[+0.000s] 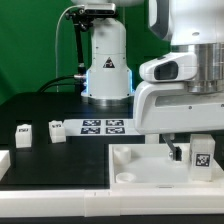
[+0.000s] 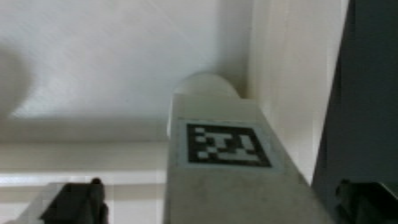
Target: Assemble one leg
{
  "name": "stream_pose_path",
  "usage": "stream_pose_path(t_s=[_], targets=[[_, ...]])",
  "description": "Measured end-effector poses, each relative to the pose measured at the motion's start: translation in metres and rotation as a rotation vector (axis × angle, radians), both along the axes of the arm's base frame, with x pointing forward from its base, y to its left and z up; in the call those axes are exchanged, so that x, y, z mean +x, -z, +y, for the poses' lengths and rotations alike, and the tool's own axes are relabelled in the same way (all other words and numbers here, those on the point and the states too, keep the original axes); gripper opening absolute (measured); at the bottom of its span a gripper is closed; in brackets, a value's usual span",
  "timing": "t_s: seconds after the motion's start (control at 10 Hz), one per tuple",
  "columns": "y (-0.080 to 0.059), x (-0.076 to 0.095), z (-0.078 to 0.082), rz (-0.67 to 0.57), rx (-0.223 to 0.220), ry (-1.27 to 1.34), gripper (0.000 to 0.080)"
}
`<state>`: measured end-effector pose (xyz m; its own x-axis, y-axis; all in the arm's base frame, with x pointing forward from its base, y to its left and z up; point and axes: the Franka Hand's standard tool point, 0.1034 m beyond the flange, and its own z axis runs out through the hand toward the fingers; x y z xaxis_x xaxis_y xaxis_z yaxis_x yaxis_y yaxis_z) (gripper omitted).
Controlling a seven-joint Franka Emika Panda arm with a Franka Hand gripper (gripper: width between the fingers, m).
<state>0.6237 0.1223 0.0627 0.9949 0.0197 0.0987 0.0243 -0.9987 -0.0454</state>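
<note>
A leg (image 1: 200,152), a small white block with a black-and-white tag on its face, stands upright on the right part of the white panel (image 1: 140,165). My gripper (image 1: 193,156) is down around it. In the wrist view the leg (image 2: 226,145) rises between my fingertips (image 2: 71,205). One finger stands clearly apart from it and the other is close beside it, so the gripper (image 2: 217,207) is open. Two more legs (image 1: 22,133) (image 1: 56,131) lie on the black table at the exterior view's left.
The marker board (image 1: 103,126) lies in front of the robot base (image 1: 106,75). A white raised part (image 1: 5,160) sits at the left edge. The panel's raised rim (image 2: 285,60) runs beside the leg, with the dark table beyond it.
</note>
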Motion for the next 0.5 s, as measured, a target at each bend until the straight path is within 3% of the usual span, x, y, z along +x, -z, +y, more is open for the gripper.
stream_pose_path(t_s=[0.1, 0.3, 0.5], targets=[[0.0, 0.0, -0.0001, 0.0, 0.0, 0.0, 0.0637], [0.0, 0.0, -0.0003, 0.0, 0.0, 0.0, 0.0285], [0.0, 0.0001, -0.0006, 0.002, 0.004, 0.04, 0.029]])
